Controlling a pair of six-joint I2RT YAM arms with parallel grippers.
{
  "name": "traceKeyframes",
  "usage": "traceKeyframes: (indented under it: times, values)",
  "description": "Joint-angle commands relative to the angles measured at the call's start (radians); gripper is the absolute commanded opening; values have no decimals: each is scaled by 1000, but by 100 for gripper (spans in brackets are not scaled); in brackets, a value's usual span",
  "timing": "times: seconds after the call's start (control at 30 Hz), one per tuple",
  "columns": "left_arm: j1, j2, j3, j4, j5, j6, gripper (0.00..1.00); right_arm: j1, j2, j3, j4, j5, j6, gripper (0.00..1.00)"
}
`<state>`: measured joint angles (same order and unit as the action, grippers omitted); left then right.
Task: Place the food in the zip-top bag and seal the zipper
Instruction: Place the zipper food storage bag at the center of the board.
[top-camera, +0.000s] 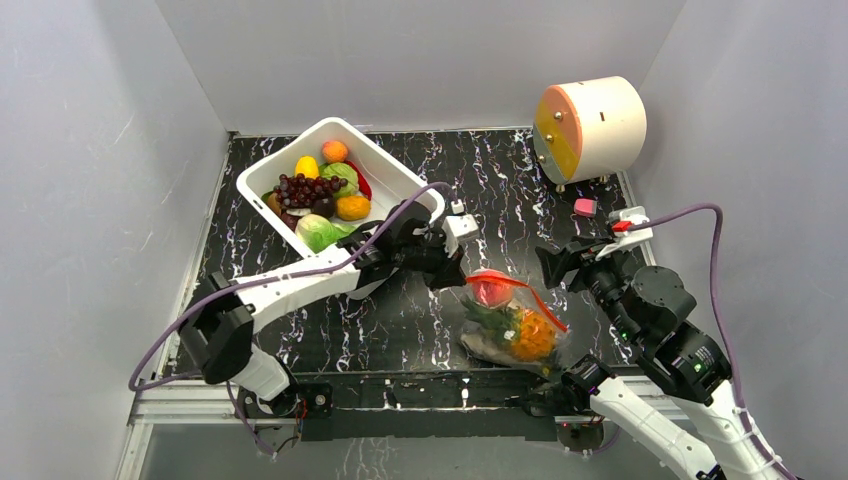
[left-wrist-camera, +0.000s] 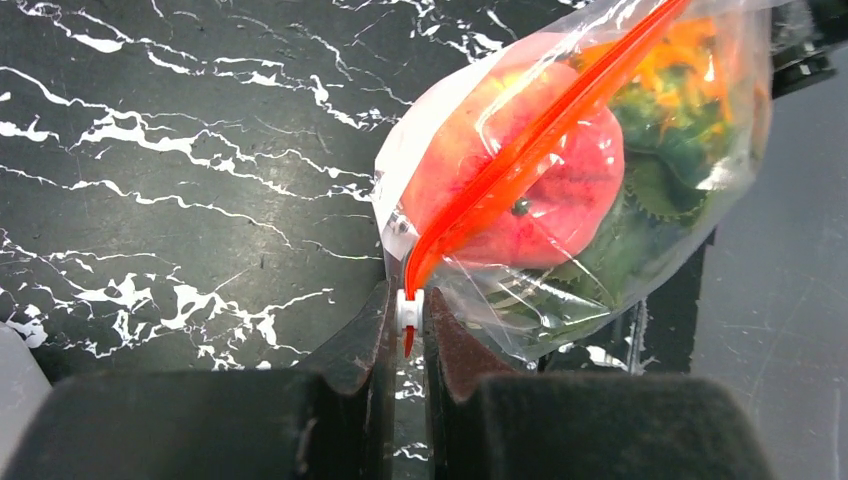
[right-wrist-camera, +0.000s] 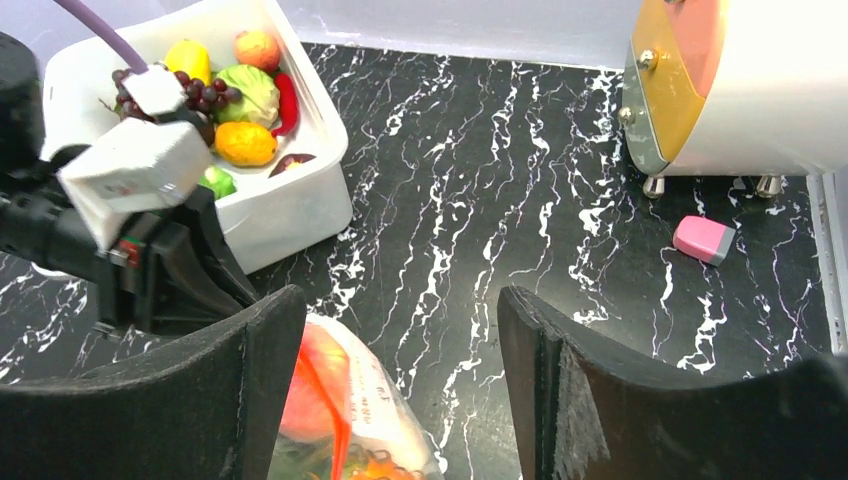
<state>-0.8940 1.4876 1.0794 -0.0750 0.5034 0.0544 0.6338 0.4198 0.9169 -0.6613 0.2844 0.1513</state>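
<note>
The clear zip-top bag (top-camera: 512, 322) lies near the table's front edge and holds a red-pink fruit (left-wrist-camera: 540, 180), greens and an orange pineapple (top-camera: 535, 335). Its red zipper (left-wrist-camera: 540, 125) runs diagonally across the top. My left gripper (left-wrist-camera: 407, 300) is shut on the zipper's white slider (left-wrist-camera: 408, 310) at the bag's left end; it also shows in the top view (top-camera: 458, 277). My right gripper (right-wrist-camera: 400, 310) is open and empty, hovering just above and right of the bag (right-wrist-camera: 350, 400); in the top view (top-camera: 558, 262) it sits beside the bag's far right corner.
A white tub (top-camera: 400, 175) at the back left holds more toy food, such as grapes (top-camera: 305, 188), and stands close behind the left arm. A round cream drum (top-camera: 590, 125) stands at the back right, with a pink eraser (top-camera: 585, 207) in front of it.
</note>
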Motion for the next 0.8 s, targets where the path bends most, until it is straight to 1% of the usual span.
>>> traceKeyframes:
  times: [0.0,0.13,0.3,0.47,0.6,0.77]
  values:
    - [-1,43,56,66,-26,0,0,-1,5,12,100,21,10,70]
    - [0,96,97,123,-85,-20,0,-1,-7,16,104,9,11,76]
    - [7,205,209,111,-175,-38,0,-2,-21,7,107,6,24,83]
    - [33,280,264,122,-262,-54,0,-1,-18,15,93,4,45,98]
    - [59,312,277,151,-265,-74,0,-1,-13,22,65,47,69,98]
    - [66,322,303,130,-251,-62,17,-1,-30,7,58,142,141,98]
